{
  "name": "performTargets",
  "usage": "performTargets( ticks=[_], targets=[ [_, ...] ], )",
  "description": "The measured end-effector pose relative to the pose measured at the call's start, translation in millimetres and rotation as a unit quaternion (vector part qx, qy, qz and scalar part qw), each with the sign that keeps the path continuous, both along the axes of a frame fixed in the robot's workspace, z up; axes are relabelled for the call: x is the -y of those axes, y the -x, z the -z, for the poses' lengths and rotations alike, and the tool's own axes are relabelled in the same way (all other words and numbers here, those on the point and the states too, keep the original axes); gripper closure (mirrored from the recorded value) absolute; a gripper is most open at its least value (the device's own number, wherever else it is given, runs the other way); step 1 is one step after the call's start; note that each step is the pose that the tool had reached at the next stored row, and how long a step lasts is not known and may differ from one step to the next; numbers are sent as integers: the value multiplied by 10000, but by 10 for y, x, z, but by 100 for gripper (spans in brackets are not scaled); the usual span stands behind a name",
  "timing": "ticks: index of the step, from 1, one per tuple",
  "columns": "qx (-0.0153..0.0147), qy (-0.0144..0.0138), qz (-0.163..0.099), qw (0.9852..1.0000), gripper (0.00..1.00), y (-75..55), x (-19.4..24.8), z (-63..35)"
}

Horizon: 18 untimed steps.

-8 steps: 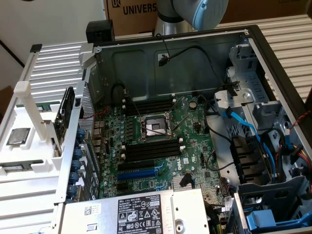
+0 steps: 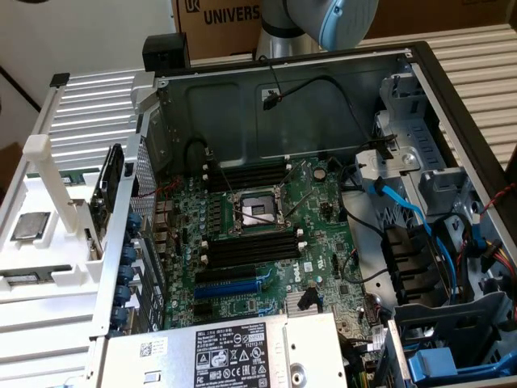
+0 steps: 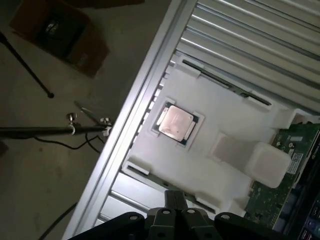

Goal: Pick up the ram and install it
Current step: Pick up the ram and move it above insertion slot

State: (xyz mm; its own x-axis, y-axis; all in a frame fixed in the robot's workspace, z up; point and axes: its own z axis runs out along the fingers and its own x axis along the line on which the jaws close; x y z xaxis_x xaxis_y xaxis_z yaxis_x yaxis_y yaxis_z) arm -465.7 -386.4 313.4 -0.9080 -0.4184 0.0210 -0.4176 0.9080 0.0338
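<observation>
**Exterior view**
- Arm (image 2: 323,20): grey-blue joint at top of frame, behind the PC case (image 2: 420,89).
- PC case: open, side panel off. Motherboard (image 2: 323,202) inside w/ CPU socket (image 2: 257,212), black memory slots (image 2: 246,249) and blue expansion slot (image 2: 238,284).
- Tray (image 2: 48,250): white, on slatted table (image 2: 81,105), at the exterior view's left of the case.
- CPU chip (image 2: 28,226): lies flat in tray.
- Ram (image 2: 24,279): thin dark stick w/ pale label, set in a tray groove beside the CPU chip. Outside the case, not in any memory slot.
- Green card (image 2: 107,190): stands on edge btw tray and case.
- Cardboard box (image 2: 218,16): behind case, next to arm.

**Wrist view**
- Fingers (image 3: 170,200): dark, clenched together, nothing btw them; above the tray (image 3: 225,125).
- Ram (image 3: 150,178): in the groove closest to the fingers, running crosswise just past the fingertips. No contact seen.
- CPU chip (image 3: 175,123): farther out from the fingers than the ram, mid-tray.
- Second thin dark stick (image 3: 225,84): in the groove beyond the CPU chip, farthest from the fingers; type unclear.
- White block (image 3: 267,162) and green card (image 3: 285,185): off to one side of the fingers.
- Floor (image 3: 40,190): off to the other side, w/ a stand (image 3: 50,130) and a brown box (image 3: 60,30).
</observation>
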Motion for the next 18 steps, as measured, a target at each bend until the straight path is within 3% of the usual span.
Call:
performTargets(
  ticks=[4, 5, 10, 14, 17, 18],
  targets=[
    [0, 0, -461, 9989, 90, 0, 0, 23],
    [-1, 0, -732, 9973, 90, 0, 0, 37],
    [0, 0, -1188, 9929, 90, 0, 0, 61],
    [0, 0, -1544, 9880, 90, 0, 0, 80],
    [0, 0, -1813, 9834, 90, 0, 0, 94],
    [0, 0, -1990, 9800, 90, 0, 0, 104]
  ],
)
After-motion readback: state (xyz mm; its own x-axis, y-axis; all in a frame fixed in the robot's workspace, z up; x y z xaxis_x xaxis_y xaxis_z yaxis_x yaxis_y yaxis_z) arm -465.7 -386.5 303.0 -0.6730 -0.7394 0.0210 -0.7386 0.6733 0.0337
